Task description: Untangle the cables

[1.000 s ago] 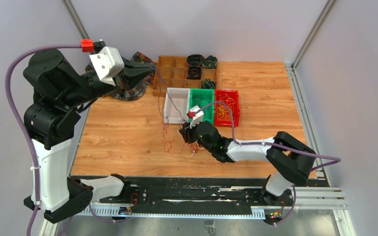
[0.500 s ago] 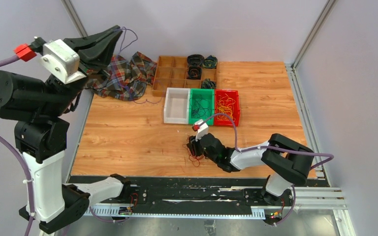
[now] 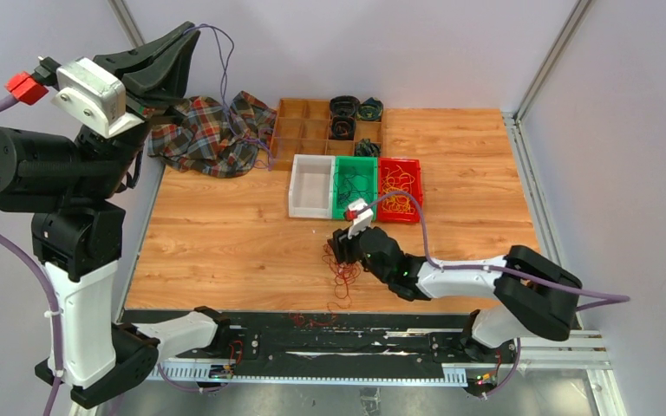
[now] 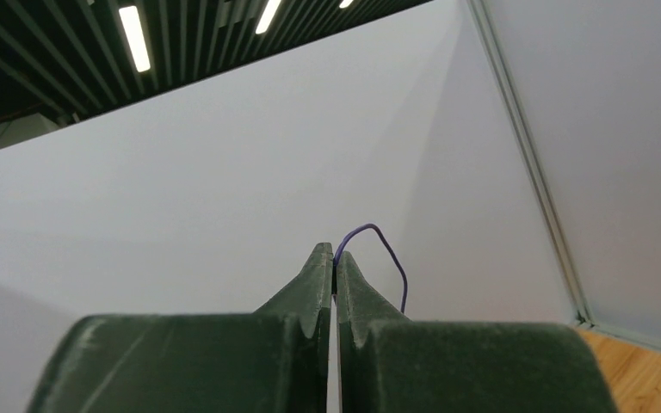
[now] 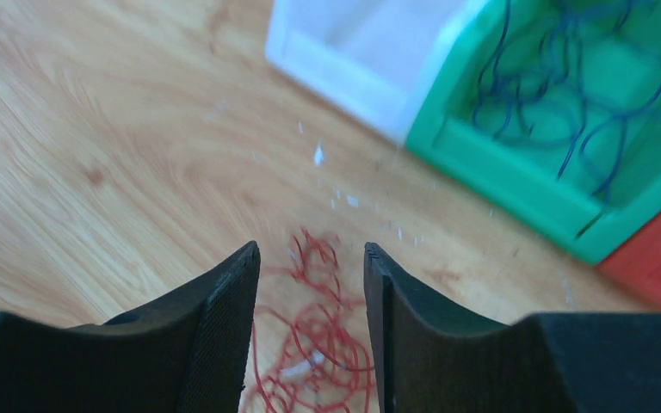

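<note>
Probably very light, limp and slippery, so better pinched at a free end than in the knot: purple wire [image 4: 367, 226] nipped in the tightly closed left gripper [image 4: 334, 258] high over the cloth [image 3: 208, 139], red wires [image 5: 314, 344] on the table [image 3: 225, 234] under the spread right gripper [image 5: 310, 254].

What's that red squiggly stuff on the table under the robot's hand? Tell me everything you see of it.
It is a loose tangle of thin red wire, curly and looped, lying flat on the wooden table near its front edge, just short of the white bin and green bin. The right gripper hangs open right above it; whether a finger touches it cannot be told.
</note>
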